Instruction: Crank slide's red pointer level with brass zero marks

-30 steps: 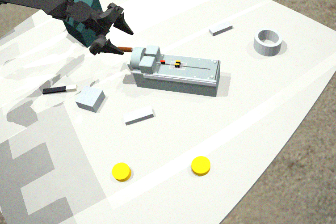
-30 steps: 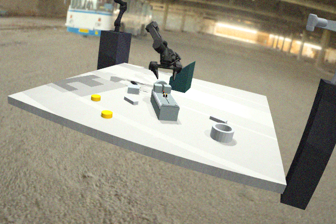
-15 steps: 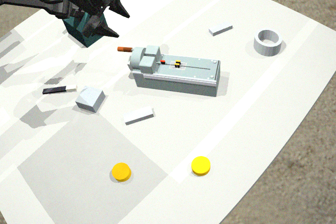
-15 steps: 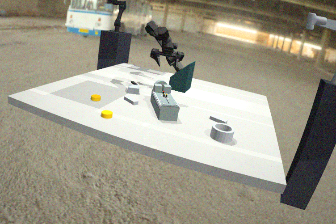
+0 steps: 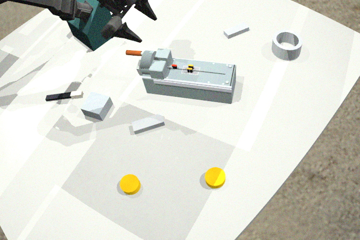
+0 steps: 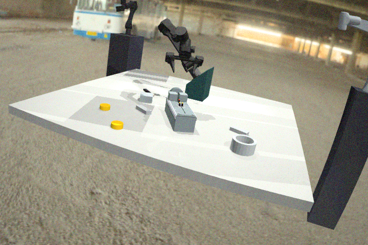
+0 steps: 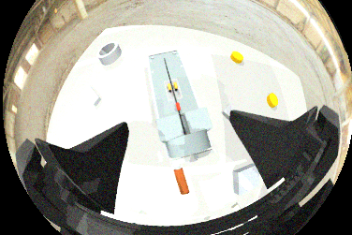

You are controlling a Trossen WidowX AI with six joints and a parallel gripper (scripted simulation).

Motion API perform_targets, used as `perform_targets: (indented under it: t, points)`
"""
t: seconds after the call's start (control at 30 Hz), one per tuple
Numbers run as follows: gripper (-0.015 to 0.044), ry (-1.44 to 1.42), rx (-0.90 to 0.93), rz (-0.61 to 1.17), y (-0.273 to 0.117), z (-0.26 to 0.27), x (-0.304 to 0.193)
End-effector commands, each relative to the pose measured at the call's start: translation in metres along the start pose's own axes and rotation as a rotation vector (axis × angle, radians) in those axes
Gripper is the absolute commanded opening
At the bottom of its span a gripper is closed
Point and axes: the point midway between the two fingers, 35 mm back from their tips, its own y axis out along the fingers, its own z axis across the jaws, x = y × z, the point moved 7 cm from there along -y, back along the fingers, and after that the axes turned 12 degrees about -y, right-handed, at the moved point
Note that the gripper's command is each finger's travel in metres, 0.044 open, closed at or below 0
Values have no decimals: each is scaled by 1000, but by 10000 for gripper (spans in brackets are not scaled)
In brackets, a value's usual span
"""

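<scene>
The grey machine [image 5: 188, 88] [image 6: 184, 123] [image 7: 159, 97] stands on the table with its crank end towards the arm. The orange crank handle [image 5: 133, 52] [image 7: 182, 181] sticks out from that end. The red pointer [image 5: 174, 66] [image 6: 179, 100] [image 7: 178, 107] sits in the slot between the crank housing and the brass marks [image 5: 190, 65] [image 6: 182, 104] [image 7: 175, 86], short of level with them on the crank side. My gripper [image 5: 149, 30] [image 6: 181, 71] [image 7: 179, 117] is wide open and empty, above and clear of the handle. The handle is hidden in the exterior view.
A teal wedge block [image 5: 94, 35] [image 6: 202, 86] stands beside the arm. A grey ring [image 5: 286, 52] [image 6: 242, 147], a grey block [image 5: 95, 105] and flat bars [image 5: 148, 124] [image 5: 236, 30] lie around the machine. Two yellow discs [image 5: 129, 184] [image 5: 215, 177] lie further off.
</scene>
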Motion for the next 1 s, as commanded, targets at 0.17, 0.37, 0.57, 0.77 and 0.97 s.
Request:
perform_targets:
  t: [0.17,0.37,0.57,0.77,0.97]
  points:
    - [440,87,-48,36,31,4,34]
    - [440,125,-81,55,48,7,50]
    - [440,129,-81,58,79,12,27]
    - [440,128,-88,58,93,14,14]
    - [440,128,-88,58,93,14,14]
